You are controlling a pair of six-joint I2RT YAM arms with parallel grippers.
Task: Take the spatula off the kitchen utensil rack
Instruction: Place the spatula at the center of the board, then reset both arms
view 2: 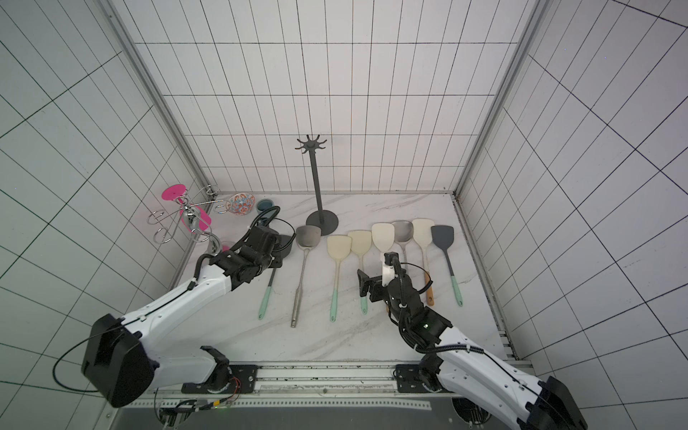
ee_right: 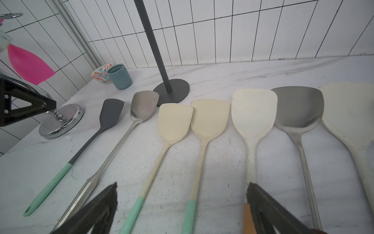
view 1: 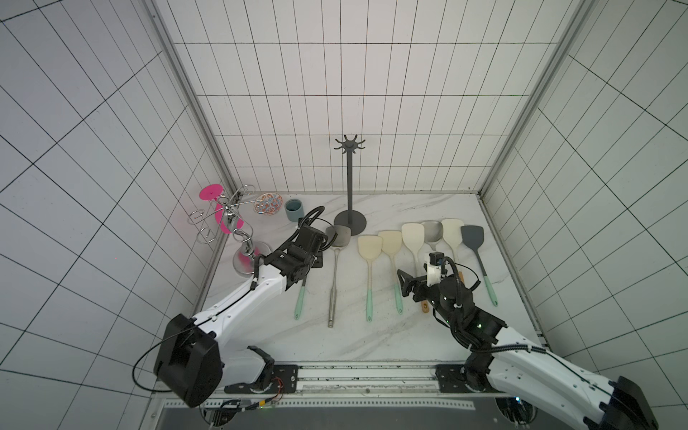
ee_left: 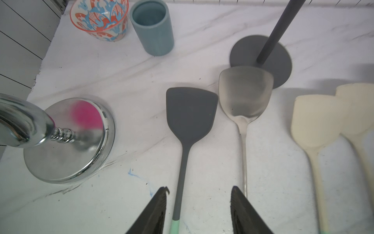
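The kitchen utensil rack (view 1: 350, 186) (view 2: 316, 186) stands at the back of the marble table, and the hooks of its crown (view 1: 349, 144) are bare. A dark grey spatula (ee_left: 190, 109) (ee_right: 112, 113) with a mint handle end (view 1: 299, 301) lies flat at the left end of a row of spatulas. My left gripper (ee_left: 199, 188) hangs open well above its handle, which my wrist view shows between the two fingers without touching either. My right gripper (ee_right: 182, 185) (view 1: 404, 284) is open wide above the handles of the cream spatulas (ee_right: 209, 119) and holds nothing.
A chrome stand (view 1: 231, 223) with wire loop arms and a pink piece stands at the left wall. A patterned bowl (view 1: 266, 203) and a blue cup (view 1: 294, 209) sit behind it. A steel spatula (view 1: 337, 238), several cream ones and a second dark grey one (view 1: 473, 238) lie side by side.
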